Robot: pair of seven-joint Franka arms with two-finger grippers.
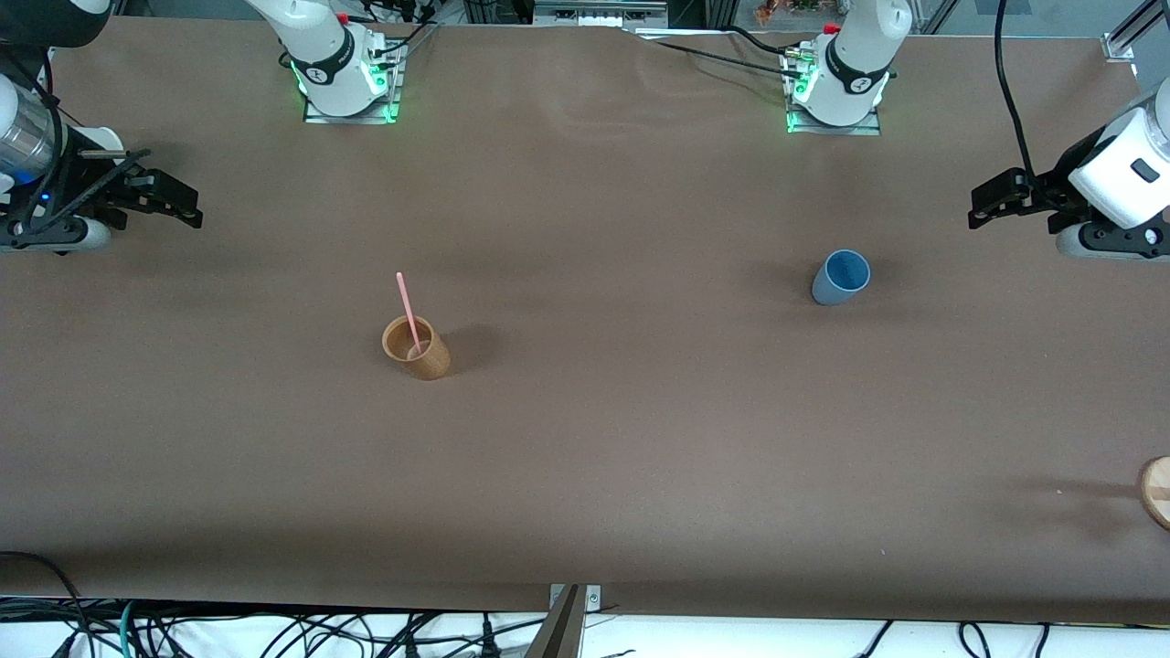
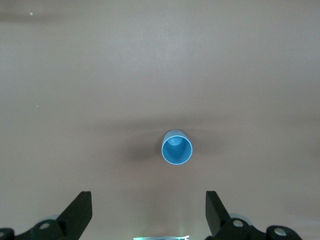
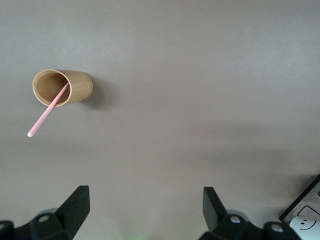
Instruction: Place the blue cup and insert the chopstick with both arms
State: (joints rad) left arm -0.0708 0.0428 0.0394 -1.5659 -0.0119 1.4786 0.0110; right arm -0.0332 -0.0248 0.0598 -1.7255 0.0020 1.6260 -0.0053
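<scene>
— Both claws hang spread with nothing between the fingers: our left gripper (image 1: 983, 208) is up over the left arm's end of the table, our right gripper (image 1: 187, 206) over the right arm's end. What lies within reach?

— Ahead of the left claw, well apart from it, the blue cup (image 1: 841, 277) stands upright and alone, mouth open, squarely between the fingers' line in the left wrist view (image 2: 177, 148). Ahead of the right claw, also well apart, the chopstick (image 1: 408, 311) leans inside the brown cup (image 1: 417, 347), its free end sticking out above the rim.

— So how do we do the first step well?

— We judge nothing is started yet. We should bring the left claw down around the cup's wall, centred, and close gently so the light tumbler does not tip. The right claw should pinch the stick high on its free end and lift along its lean, or the brown cup may topple.

— And the surroundings?

— A plain brown table (image 1: 640, 475), a round wooden thing (image 1: 1157, 492) at its edge under the left claw's end, cables along the near border.
</scene>
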